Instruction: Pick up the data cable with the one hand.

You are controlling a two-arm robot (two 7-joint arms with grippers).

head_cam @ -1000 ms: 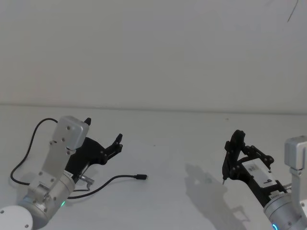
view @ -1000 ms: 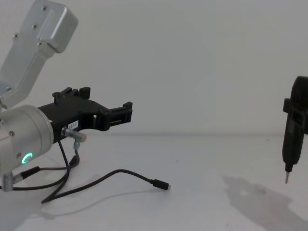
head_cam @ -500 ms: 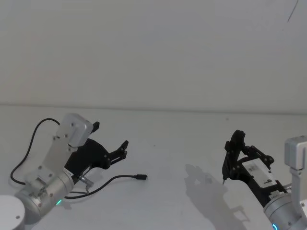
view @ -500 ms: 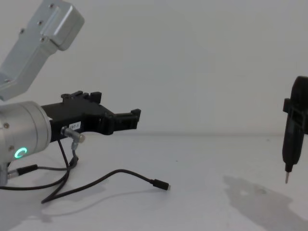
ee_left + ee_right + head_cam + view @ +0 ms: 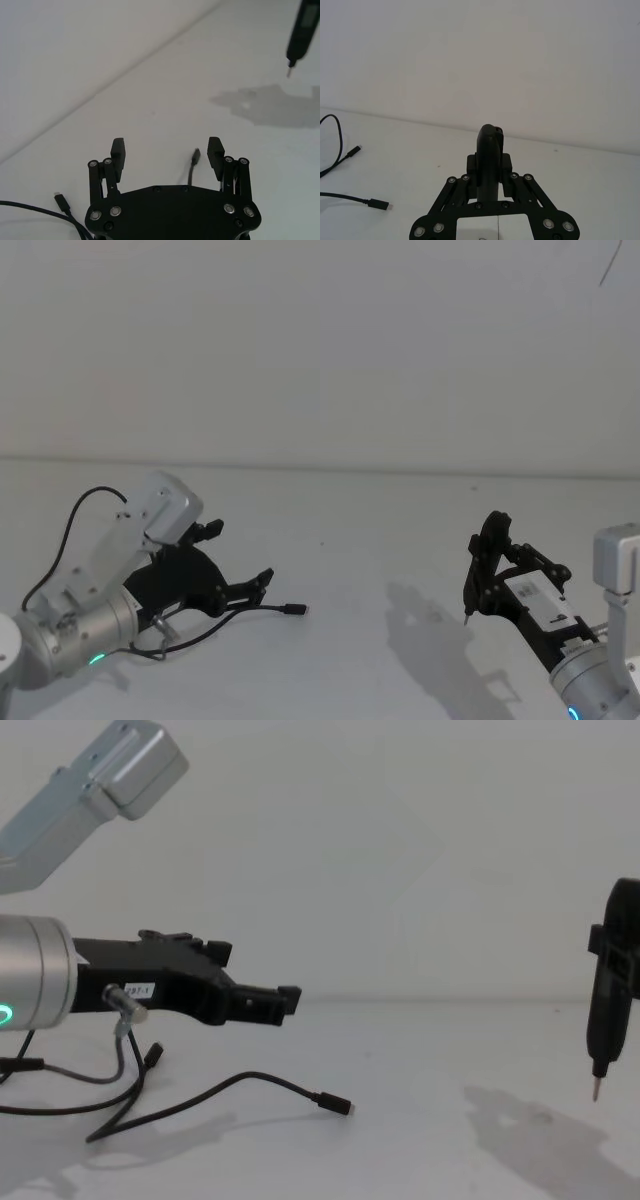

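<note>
The left hand (image 5: 166, 150) hovered low over the tabletop (image 5: 380, 530) with its jaws wide apart, and the data cable (image 5: 262, 1077) lay slack there, one plug end just ahead of the gap. A good grasp likely meant lowering until the thin cord crossed both pads, then closing fully, since it could slip sideways. The right hand (image 5: 490, 175), clamped on a pen-like tool (image 5: 607, 990), hung well apart.

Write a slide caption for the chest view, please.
Open left claw hovers over the data cable; right claw, parked, holds a pen-like tool.
</note>
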